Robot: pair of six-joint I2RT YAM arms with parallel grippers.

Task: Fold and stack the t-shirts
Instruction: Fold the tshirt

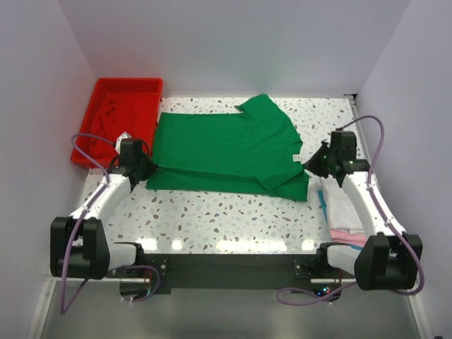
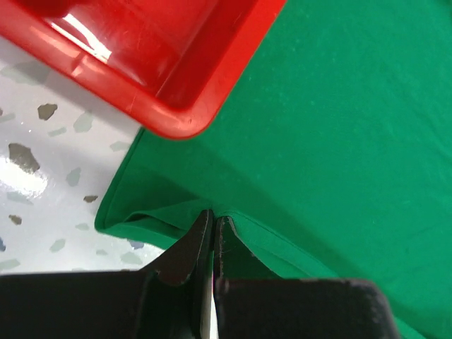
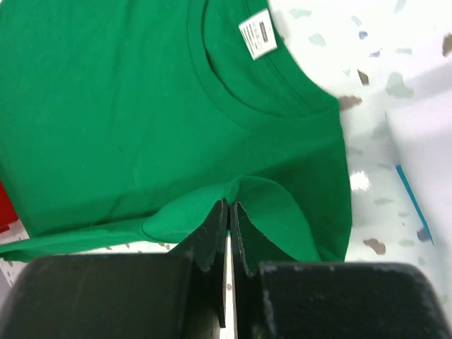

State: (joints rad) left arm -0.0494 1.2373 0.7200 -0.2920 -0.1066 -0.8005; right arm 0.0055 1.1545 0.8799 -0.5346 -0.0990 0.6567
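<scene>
A bright green t-shirt (image 1: 226, 148) lies spread across the middle of the table, its neck with a small white label (image 1: 297, 157) toward the right. My left gripper (image 1: 147, 169) is shut on the shirt's near left hem edge; the left wrist view shows the jaws pinching a fold of green cloth (image 2: 282, 106). My right gripper (image 1: 308, 165) is shut on the shirt's near right edge by the shoulder, below the neck label (image 3: 258, 34). A dark red shirt (image 1: 109, 116) lies in the red tray. White, pink and teal folded shirts (image 1: 346, 212) are stacked at the right.
A rigid red plastic tray (image 1: 123, 88) stands at the back left, its corner (image 2: 176, 120) touching the green shirt's edge. White walls close in the table on the left, back and right. The speckled tabletop (image 1: 226, 219) lies in front of the shirt.
</scene>
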